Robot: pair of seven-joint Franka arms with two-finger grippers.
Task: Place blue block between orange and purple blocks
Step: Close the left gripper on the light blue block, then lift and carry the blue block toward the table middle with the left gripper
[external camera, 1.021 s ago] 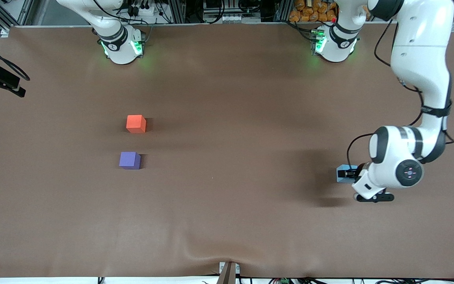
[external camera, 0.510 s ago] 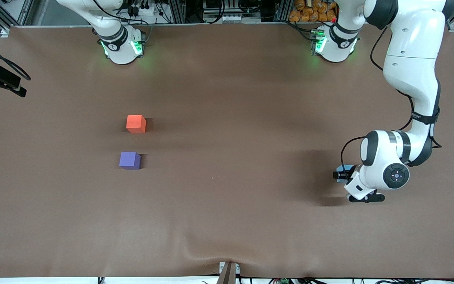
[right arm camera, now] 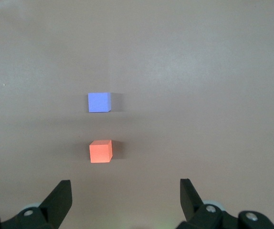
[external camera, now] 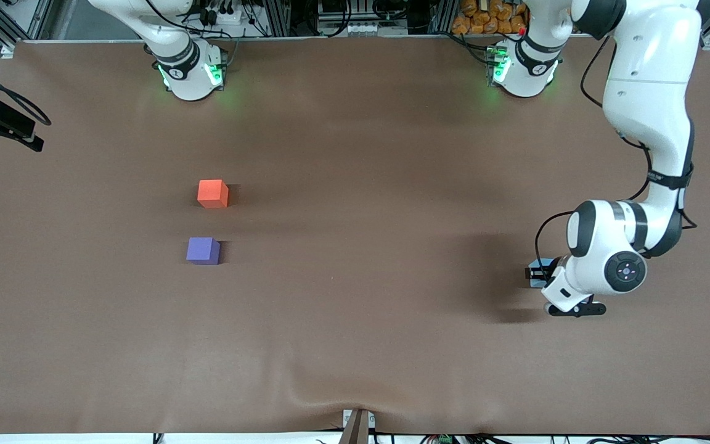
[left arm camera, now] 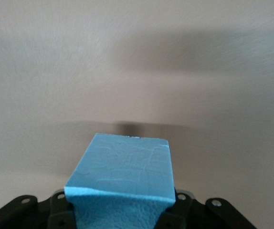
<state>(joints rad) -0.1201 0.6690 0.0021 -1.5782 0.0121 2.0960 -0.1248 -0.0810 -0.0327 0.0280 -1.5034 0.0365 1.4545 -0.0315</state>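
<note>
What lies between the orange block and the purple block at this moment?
Nothing yet: only bare brown table lies between the orange block and the purple block, as the front and right wrist views show. The left pincer holds the blue block.

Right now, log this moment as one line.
left hand: shut on blue block, toward left arm's end | right hand: open, waiting | orange block, purple block: apart, gap unfilled

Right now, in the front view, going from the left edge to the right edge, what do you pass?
purple block → orange block → blue block held in the left claw
</note>
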